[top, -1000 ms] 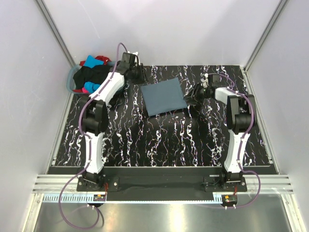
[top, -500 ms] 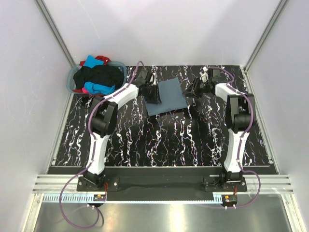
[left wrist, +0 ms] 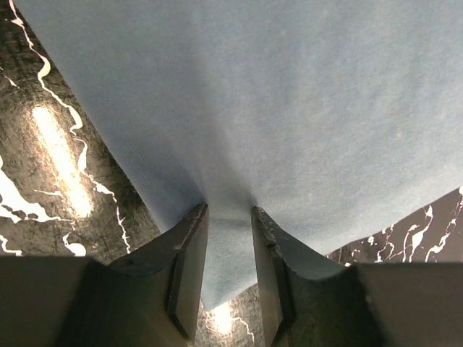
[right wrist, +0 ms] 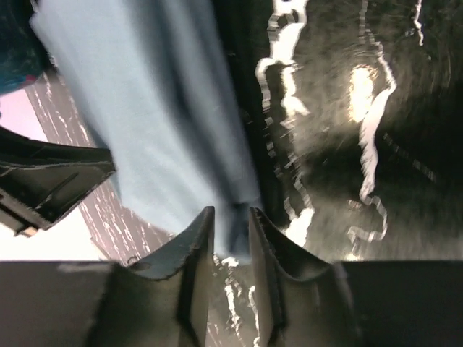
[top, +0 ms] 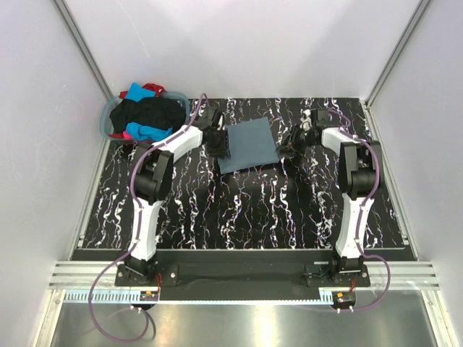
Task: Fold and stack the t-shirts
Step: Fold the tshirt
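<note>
Veined black table with one folded tee and a basket

The table (top: 246,210) carried a glossy black top streaked all over with thin white marble veins, and in both wrist views lamp glare showed on it as bright patches. A slate blue-grey t-shirt (top: 249,143) lay on it in the far middle, folded into a rough rectangle and turned a little askew to the table's edges. Its smooth upper face showed no label or print. At the far left corner stood a round grey-blue laundry basket (top: 106,119), its rim reaching past the left edge of the black top. A strip of veined surface separated it from the shirt.
</note>
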